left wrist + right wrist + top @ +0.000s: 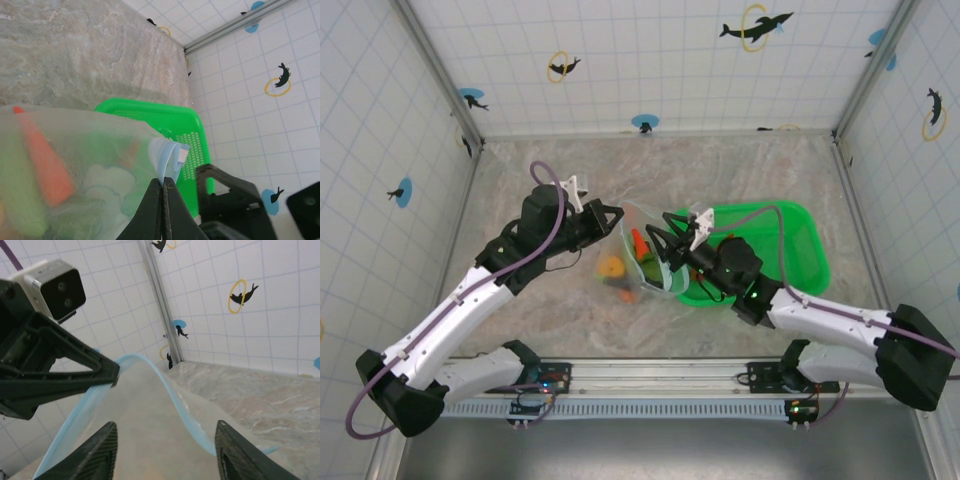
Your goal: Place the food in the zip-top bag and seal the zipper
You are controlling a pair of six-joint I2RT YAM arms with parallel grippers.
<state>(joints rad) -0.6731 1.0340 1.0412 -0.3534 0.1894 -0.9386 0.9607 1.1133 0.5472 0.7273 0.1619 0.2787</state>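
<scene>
The clear zip-top bag (652, 262) hangs at mid-table with its mouth up. My left gripper (617, 216) is shut on the end of the light-blue zipper (169, 156); its jaws (163, 184) meet on the folded strip. Inside the bag I see food: an orange carrot (46, 161) and a green cucumber (15, 200). An orange round piece (611, 266) lies at the bag's lower left; I cannot tell whether it is inside. My right gripper (165, 455) stands open, both fingers on the right side of the bag's top, just short of the zipper (181, 407).
A green plastic basket (790, 250) sits on the table right of the bag, under my right arm. White tiled walls close in the left, far and right sides. The marbled table (720, 170) stretches beyond the bag.
</scene>
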